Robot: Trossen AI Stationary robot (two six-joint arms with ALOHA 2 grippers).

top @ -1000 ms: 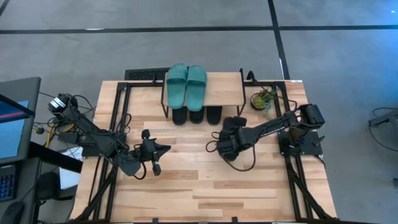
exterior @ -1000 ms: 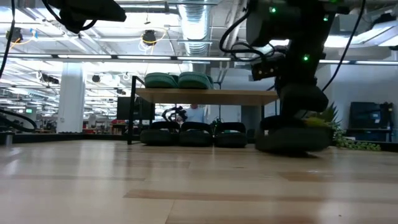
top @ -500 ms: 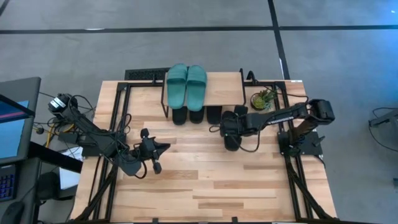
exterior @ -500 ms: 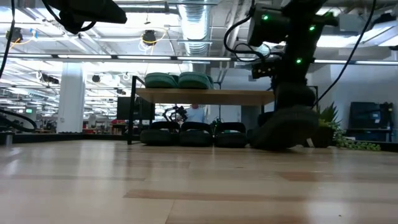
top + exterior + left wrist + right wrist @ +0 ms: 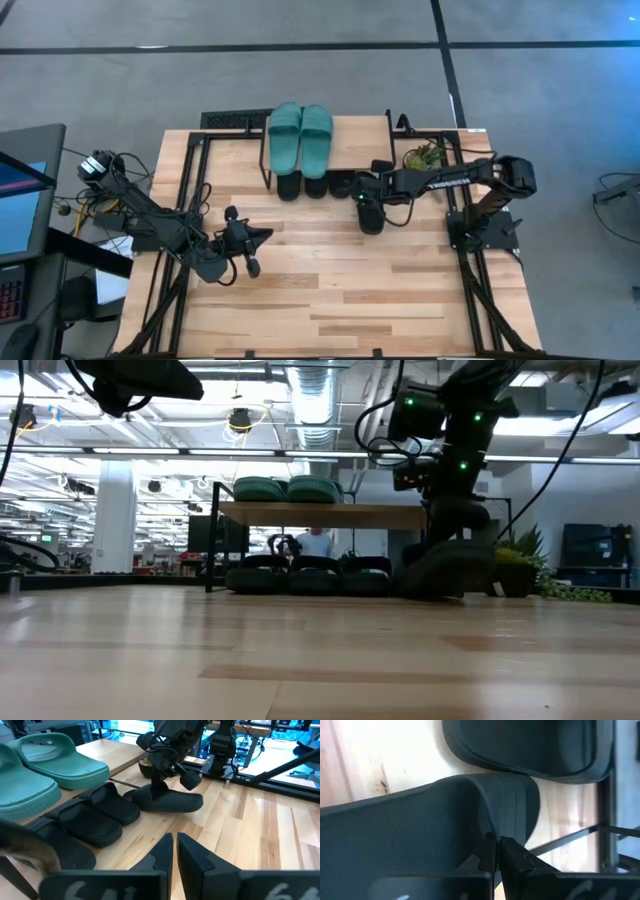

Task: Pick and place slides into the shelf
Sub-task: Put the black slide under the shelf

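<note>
A teal pair of slides (image 5: 300, 135) lies on the shelf's top board (image 5: 352, 140). Three black slides (image 5: 314, 186) rest on their soles on the table under the board. A further black slide (image 5: 371, 215) lies just right of them, at the shelf's right legs. My right gripper (image 5: 363, 192) stands over its far end, shut on it. My left gripper (image 5: 247, 241) hangs shut over the table's left middle, touching nothing. My right gripper pinches the black slide's wide strap (image 5: 470, 820) at its edge, between the two fingers (image 5: 487, 852). The fingers come from above, slanting in from the table's right side (image 5: 159, 782). The slide (image 5: 170, 802) lies with its sole on the tabletop, heel pointing toward the near edge.
A small potted plant (image 5: 425, 158) stands right of the shelf, close behind the right arm. Thin black shelf legs (image 5: 390, 160) flank the held slide. Cables and a monitor sit off the table's left edge. The near half of the tabletop (image 5: 330, 300) is bare wood.
My right gripper has carried the black slide toward the far edge and the shelf, with the arm stretching out leftward. The slide has come from the table's middle right to beside the three black slides under the board.
</note>
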